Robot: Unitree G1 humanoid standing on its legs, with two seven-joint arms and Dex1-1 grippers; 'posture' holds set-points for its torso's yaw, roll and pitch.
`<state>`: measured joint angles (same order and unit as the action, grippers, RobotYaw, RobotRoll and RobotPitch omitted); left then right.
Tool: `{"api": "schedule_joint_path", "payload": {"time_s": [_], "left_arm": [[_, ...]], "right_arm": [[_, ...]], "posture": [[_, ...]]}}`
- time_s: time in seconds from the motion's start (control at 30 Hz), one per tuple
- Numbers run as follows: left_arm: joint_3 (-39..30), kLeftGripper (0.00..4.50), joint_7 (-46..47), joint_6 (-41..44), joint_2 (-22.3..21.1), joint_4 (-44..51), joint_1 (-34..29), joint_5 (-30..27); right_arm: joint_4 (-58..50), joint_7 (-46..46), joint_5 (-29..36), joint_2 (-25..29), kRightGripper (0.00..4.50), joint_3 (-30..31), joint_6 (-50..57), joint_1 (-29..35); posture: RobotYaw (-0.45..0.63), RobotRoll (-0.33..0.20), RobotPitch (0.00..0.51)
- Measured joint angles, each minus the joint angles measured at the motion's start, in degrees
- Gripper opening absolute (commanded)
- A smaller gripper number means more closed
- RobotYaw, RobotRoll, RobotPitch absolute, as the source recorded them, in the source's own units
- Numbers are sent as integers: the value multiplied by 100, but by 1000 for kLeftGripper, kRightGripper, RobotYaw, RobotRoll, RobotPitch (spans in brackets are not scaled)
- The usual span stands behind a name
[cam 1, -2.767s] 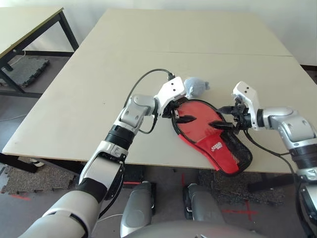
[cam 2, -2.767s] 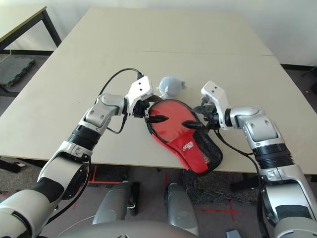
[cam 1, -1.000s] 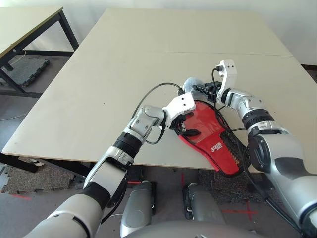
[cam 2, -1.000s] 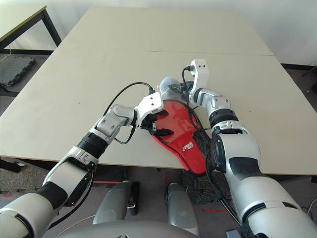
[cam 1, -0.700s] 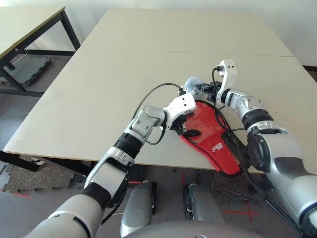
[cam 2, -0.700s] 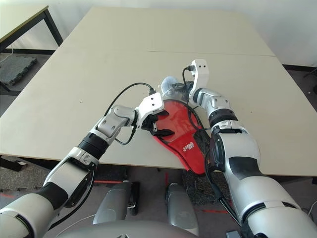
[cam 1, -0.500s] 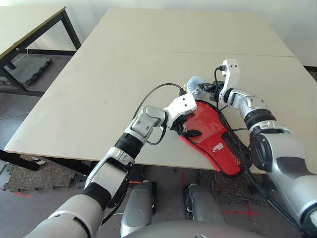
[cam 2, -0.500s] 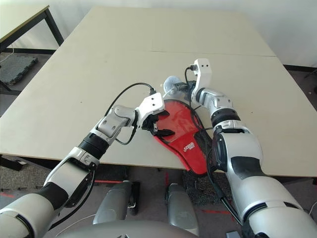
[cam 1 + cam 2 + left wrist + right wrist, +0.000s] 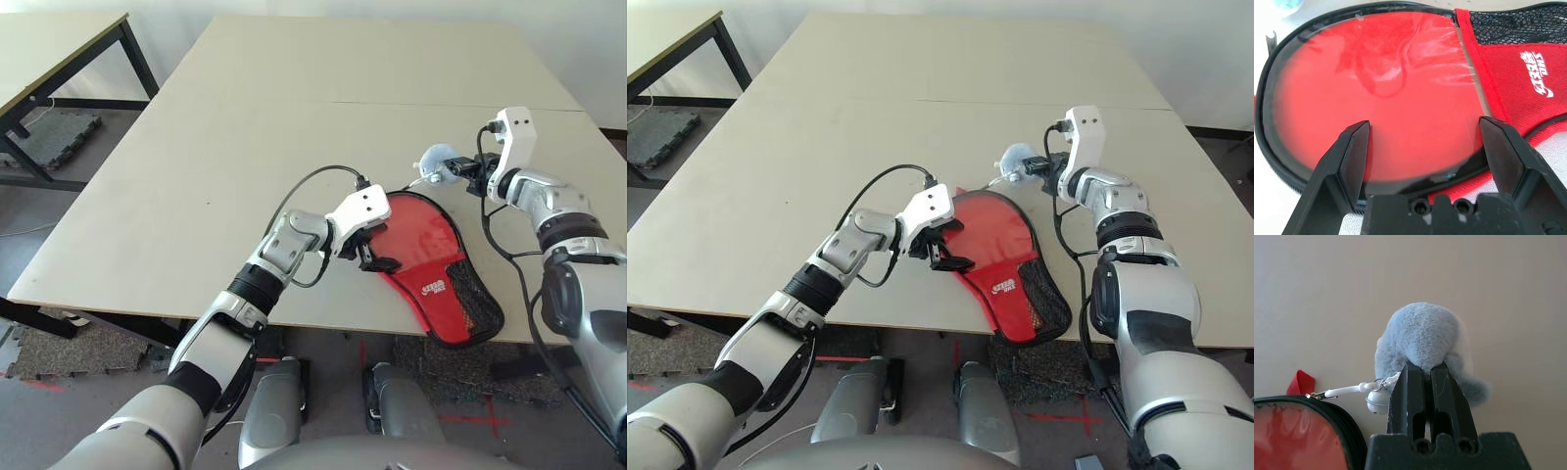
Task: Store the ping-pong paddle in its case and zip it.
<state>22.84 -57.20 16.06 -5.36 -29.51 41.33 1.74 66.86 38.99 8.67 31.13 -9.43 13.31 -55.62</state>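
Our surface (image 9: 225, 176) carries the red-and-black case (image 9: 460, 299) near its front edge, the paddle's red face (image 9: 1400, 73) showing through the clear window. Our left tool (image 9: 1425, 127) is spread over the case's rim. Our right tool (image 9: 1425, 369) pinches the blue-grey plush (image 9: 1422, 333), which is linked by a white cord (image 9: 1347, 390) to the zipper pull (image 9: 1320, 395).

silver-grey forearms (image 9: 211, 328), white wrist housings (image 9: 361, 211), looping black cables (image 9: 294, 191), black end effectors (image 9: 1432, 401)
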Motion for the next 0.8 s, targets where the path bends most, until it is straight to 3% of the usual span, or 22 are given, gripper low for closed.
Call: {"api": "schedule_joint_path", "payload": {"time_s": [0.8], "left_arm": [[364, 4500, 124, -672, 97, -468, 214, 301]], "right_arm": [[-356, 223, -558, 580, 10, 276, -317, 542]], "posture": [[31, 0, 109]]}}
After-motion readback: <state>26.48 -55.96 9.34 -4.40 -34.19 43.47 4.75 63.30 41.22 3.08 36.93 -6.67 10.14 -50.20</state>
